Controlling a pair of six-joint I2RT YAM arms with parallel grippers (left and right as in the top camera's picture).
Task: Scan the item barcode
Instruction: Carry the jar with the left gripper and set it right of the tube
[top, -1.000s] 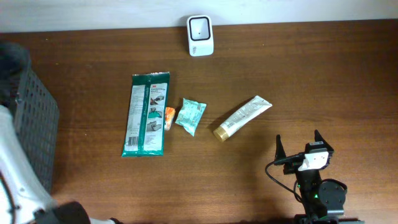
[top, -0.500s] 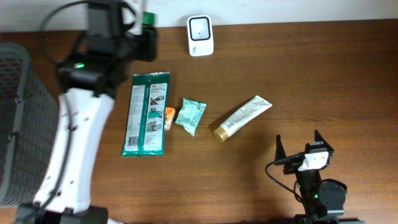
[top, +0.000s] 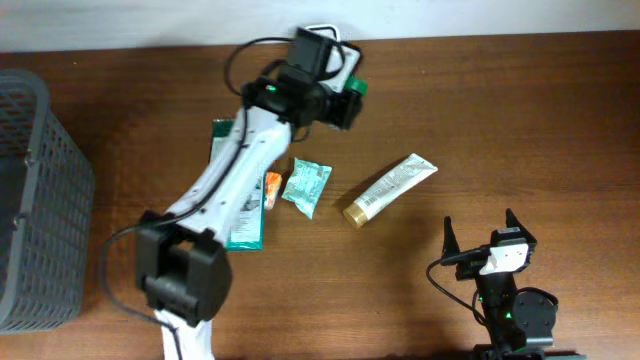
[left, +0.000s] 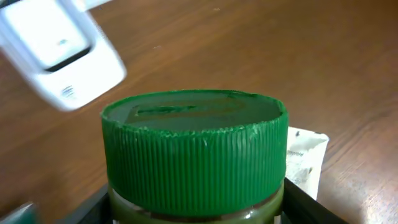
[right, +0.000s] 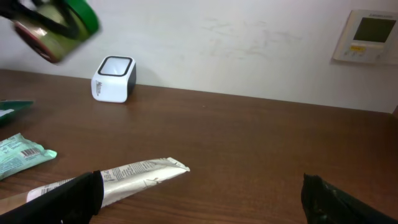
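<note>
My left gripper (top: 338, 98) is shut on a jar (top: 352, 90) of greenish contents with a ribbed green lid (left: 193, 149), held in the air at the table's back. The jar lies tilted, lid pointing right, just right of the white barcode scanner (left: 59, 56), which the arm partly hides from overhead. The right wrist view shows the jar (right: 59, 28) up and to the left of the scanner (right: 114, 78). No barcode shows on the jar. My right gripper (top: 480, 232) stands open and empty at the front right.
On the table lie a white tube (top: 390, 187), a teal pouch (top: 306, 186), a small orange item (top: 272, 185) and a green wipes pack (top: 250, 228) under the left arm. A grey basket (top: 40, 200) stands at the left edge.
The left arm has swung in from the left edge along the back of the table, carrying the jar over to the scanner. The right arm has not moved.
</note>
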